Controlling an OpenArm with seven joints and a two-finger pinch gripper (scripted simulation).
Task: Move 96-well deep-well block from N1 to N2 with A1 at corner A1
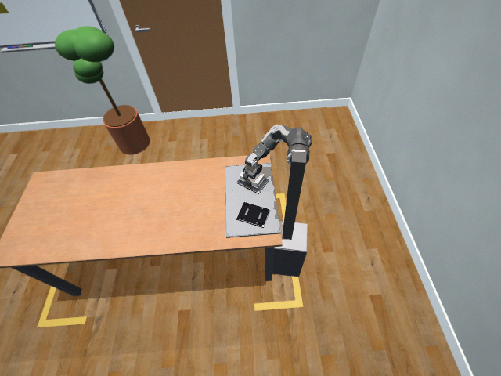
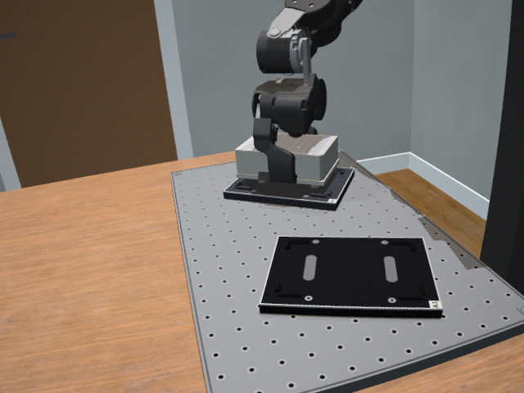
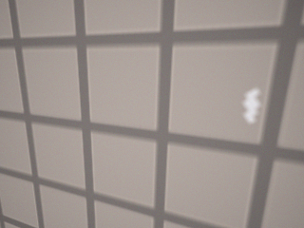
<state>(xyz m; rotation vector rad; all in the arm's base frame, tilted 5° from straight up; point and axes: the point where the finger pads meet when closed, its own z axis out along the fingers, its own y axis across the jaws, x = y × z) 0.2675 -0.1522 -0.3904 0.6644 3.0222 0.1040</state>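
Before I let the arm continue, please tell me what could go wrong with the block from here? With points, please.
The gripper (image 1: pixel 254 178) (image 2: pixel 291 164) holds the block (image 1: pixel 257 180) (image 2: pixel 250 163) (image 3: pixel 123 85) seemingly just above nest N2 (image 1: pixel 257 190) (image 2: pixel 283 194): opening now might drop it crooked. Its edge could catch on the corner locators (image 2: pixel 323 194). I cannot make out the cut-off corner, so a wrong A1 match could go unnoticed.
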